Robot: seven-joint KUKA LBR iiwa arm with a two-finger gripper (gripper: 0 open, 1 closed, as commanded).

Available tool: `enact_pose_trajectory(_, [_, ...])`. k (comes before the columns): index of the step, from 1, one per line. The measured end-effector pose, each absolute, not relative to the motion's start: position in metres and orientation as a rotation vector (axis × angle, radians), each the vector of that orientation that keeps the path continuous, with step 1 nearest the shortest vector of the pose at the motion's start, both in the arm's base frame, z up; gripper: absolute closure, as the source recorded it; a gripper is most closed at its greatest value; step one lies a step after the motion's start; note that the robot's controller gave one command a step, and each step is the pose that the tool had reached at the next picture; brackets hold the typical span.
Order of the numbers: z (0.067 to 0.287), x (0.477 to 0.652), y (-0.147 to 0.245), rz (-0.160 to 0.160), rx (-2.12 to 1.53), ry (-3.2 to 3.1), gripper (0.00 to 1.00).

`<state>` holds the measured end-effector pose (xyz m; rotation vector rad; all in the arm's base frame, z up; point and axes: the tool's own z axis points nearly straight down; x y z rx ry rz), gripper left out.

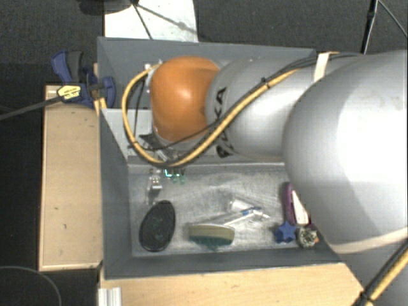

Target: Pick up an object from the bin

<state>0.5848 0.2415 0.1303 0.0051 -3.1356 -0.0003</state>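
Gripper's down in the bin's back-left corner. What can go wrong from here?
1. The gripper hangs close to the bin's left wall; a descent may scrape it.
2. The black oval just in front looks low and smooth, so a grasp may slip.
3. The yellow cable looped at the wrist may snag the bin's edge.

my pincer (155, 185) hangs at the left end of the bin (118, 234), just behind an oval disc (157, 225). right of the disc lies a half-round piece (211, 234), a thin tube (245, 212) behind it, and a star-shaped toy (284, 233) farther right.
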Motion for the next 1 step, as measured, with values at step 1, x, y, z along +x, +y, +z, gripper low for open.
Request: enact_pose_trajectory(1, [0.1112, 0.5716, 0.1776, 0.003, 0.393, -3.116, 0.00])
